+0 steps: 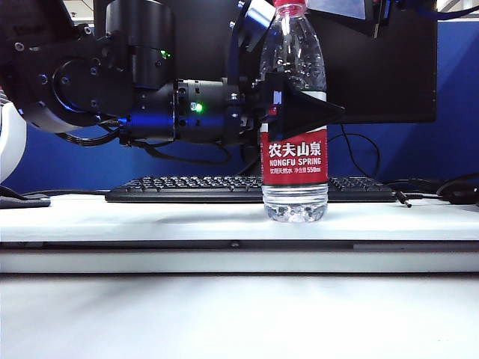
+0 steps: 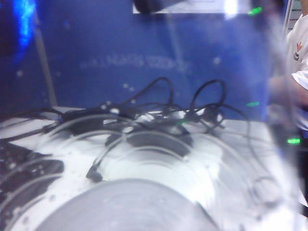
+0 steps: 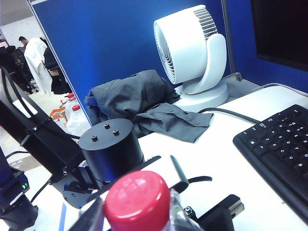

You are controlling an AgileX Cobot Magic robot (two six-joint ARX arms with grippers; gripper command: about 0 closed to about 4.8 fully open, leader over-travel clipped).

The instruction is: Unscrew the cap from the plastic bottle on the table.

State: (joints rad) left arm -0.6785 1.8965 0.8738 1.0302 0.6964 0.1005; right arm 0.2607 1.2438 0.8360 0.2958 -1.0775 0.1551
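The plastic bottle [image 1: 294, 161] stands upright on the white table [image 1: 150, 217], in front of the keyboard. Its red cap [image 1: 290, 7] sits on the neck. My left gripper [image 1: 318, 111] reaches in from the left, shut on the bottle at the upper part of the label. The left wrist view looks straight through the clear bottle [image 2: 144, 159], and no fingers show there. My right gripper [image 3: 137, 216] is shut on the cap [image 3: 139, 197]. One dark finger [image 3: 91, 219] stands close beside the cap. From outside only the cap's lower part shows.
A black keyboard [image 1: 247, 188] lies behind the bottle, under a dark monitor [image 1: 374, 67]. Cables [image 1: 449, 191] trail at the right. A white fan [image 3: 192, 53] and grey cloth [image 3: 139, 103] sit at the table's far left. The left arm's black wrist [image 3: 110, 147] is near the cap.
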